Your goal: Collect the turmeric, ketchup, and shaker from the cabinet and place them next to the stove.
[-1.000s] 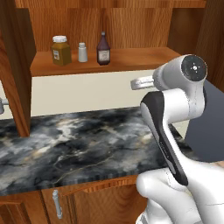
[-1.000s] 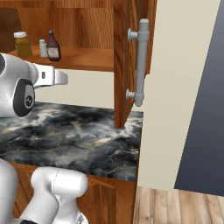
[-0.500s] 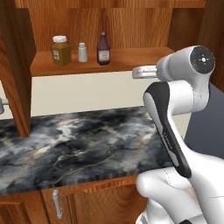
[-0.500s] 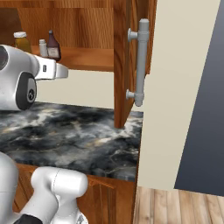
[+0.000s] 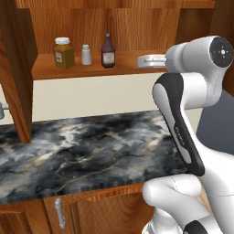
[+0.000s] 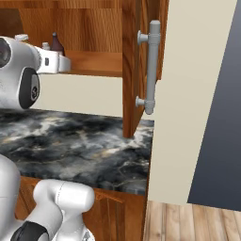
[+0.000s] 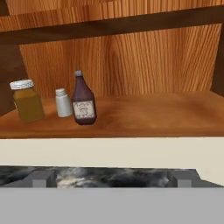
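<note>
On the shelf of the open wooden cabinet [image 5: 128, 69] stand the amber turmeric jar [image 5: 64, 54], the small white shaker [image 5: 85, 55] and the dark ketchup bottle [image 5: 108, 52], left to right. The hand view shows them left of centre: turmeric [image 7: 27, 103], shaker [image 7: 63, 103], ketchup [image 7: 83, 103]. My gripper [image 7: 110, 178] is open and holds nothing. It hangs at shelf height, in front of the shelf and to the right of the ketchup, apart from all three. From the left base its hand [image 5: 148, 60] points at the shelf. The stove is out of view.
A dark marble counter [image 5: 91, 146] runs below the shelf. The cabinet's right door [image 6: 134, 70] stands open with a long grey bar handle [image 6: 151, 66]; its left door [image 5: 16, 68] juts out too. A pale wall panel [image 6: 188, 94] bounds the right side.
The arm has raised the hand from below the shelf's edge up to shelf height. The jaws stayed open and the three containers have not moved.
</note>
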Controlling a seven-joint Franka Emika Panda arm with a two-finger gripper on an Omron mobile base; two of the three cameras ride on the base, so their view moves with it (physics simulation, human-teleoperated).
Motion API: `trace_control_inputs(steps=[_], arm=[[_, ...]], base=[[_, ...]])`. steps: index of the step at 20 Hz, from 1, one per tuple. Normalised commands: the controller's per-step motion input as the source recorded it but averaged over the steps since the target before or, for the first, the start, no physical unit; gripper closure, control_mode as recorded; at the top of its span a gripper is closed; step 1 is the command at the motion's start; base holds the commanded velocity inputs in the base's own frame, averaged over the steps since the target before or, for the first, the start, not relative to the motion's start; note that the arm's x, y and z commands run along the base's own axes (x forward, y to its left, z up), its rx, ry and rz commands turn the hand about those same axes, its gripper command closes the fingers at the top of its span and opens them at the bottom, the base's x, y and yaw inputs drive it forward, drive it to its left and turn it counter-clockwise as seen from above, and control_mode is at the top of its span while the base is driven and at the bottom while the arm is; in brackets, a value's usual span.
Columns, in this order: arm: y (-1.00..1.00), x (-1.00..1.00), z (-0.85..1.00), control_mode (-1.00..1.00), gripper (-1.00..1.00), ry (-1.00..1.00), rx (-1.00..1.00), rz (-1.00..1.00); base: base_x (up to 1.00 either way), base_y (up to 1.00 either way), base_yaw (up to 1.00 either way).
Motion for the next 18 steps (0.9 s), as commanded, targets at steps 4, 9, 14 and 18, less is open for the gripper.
trace_control_inputs(steps=[4,9,14,18], arm=[[0.18,0.0,0.24,-1.0,-1.0,-0.14,0.0,0.04],[0.13,0.0,0.23,-1.0,-1.0,-0.13,0.0,0.04],[0.13,0.11,0.14,-1.0,-1.0,-0.07,0.0,0.05],[0.06,0.31,-0.02,-1.0,-1.0,0.0,0.01,0.05]], base=[[0.0,0.0,0.0],[0.0,0.0,0.0],[0.0,0.0,0.0],[0.0,0.0,0.0]])
